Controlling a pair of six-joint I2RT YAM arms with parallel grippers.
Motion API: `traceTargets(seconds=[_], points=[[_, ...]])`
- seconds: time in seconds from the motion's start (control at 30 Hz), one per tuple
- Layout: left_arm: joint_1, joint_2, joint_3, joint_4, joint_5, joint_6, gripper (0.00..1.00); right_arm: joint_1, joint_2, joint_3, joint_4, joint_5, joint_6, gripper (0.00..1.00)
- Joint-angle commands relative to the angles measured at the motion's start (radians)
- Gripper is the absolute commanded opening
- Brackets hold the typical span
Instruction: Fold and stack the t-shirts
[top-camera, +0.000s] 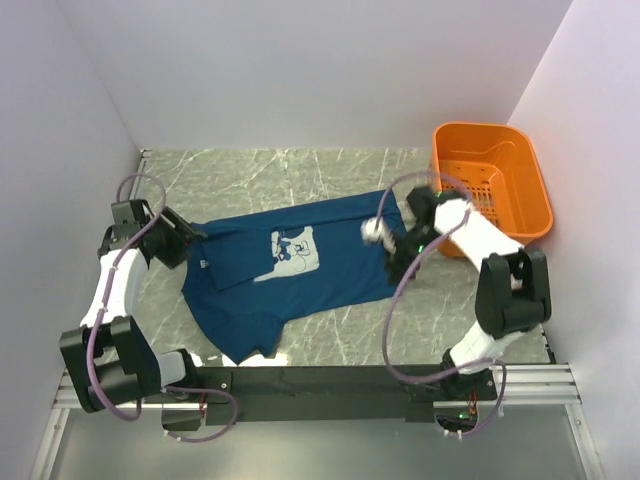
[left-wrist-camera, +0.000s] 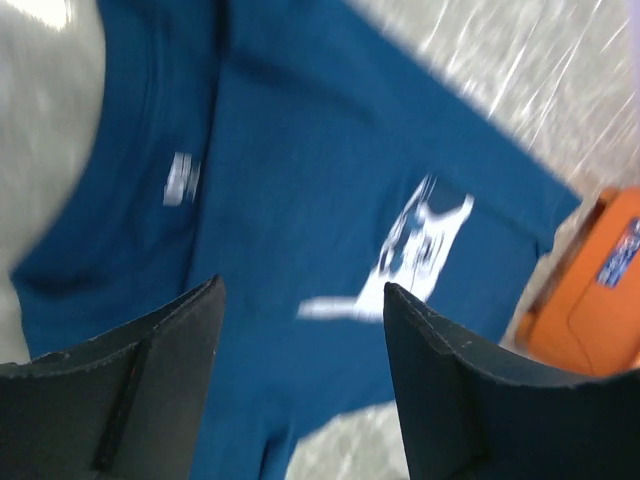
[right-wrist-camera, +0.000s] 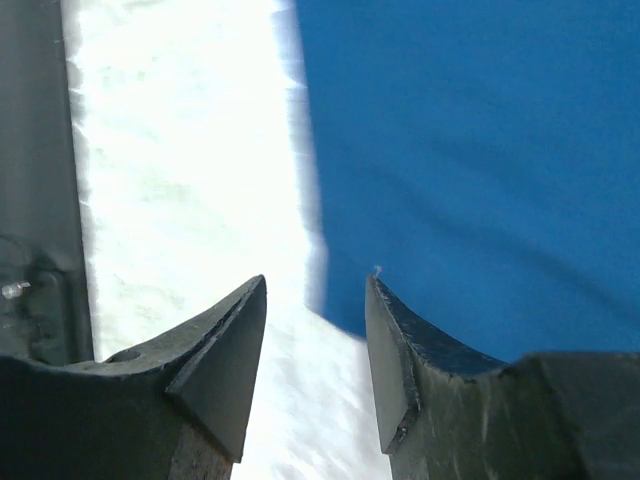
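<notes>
T-shirt (top-camera: 290, 275) lies spread out at centre frame on the marble tabletop (top-camera: 240, 175), pale print (top-camera: 290, 250) facing up. Left tool (left-wrist-camera: 300, 290) sits above the shirt's collar end, jaws wide apart, holding nothing. Right tool (right-wrist-camera: 315, 285) is at the shirt's right-hand corner, jaws parted, empty. Orange basket (top-camera: 475, 160) stands upper right.
</notes>
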Motion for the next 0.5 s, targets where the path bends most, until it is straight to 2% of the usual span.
traceTargets(seconds=[0.0,0.07,0.17,0.23,0.33,0.37,0.47], points=[[-0.010,-0.098,-0.036,-0.094,0.065,-0.029,0.69,0.110,-0.152,-0.163,0.081,0.022,-0.024,0.52],[-0.016,-0.136,-0.062,-0.147,0.064,-0.037,0.69,0.185,-0.190,-0.258,0.214,0.073,0.084,0.51],[-0.025,-0.192,-0.097,-0.173,0.081,-0.060,0.69,0.264,-0.212,-0.321,0.328,0.105,0.177,0.51],[-0.027,-0.213,-0.104,-0.177,0.067,-0.066,0.69,0.320,-0.212,-0.322,0.356,0.102,0.211,0.51],[-0.027,-0.232,-0.073,-0.206,0.001,-0.067,0.69,0.480,-0.229,-0.318,0.476,0.139,0.323,0.51],[-0.025,-0.239,-0.037,-0.219,-0.043,-0.066,0.69,0.576,-0.230,-0.311,0.549,0.159,0.382,0.51],[-0.027,-0.268,0.051,-0.244,-0.129,-0.075,0.70,0.701,-0.206,-0.265,0.670,0.220,0.482,0.51]])
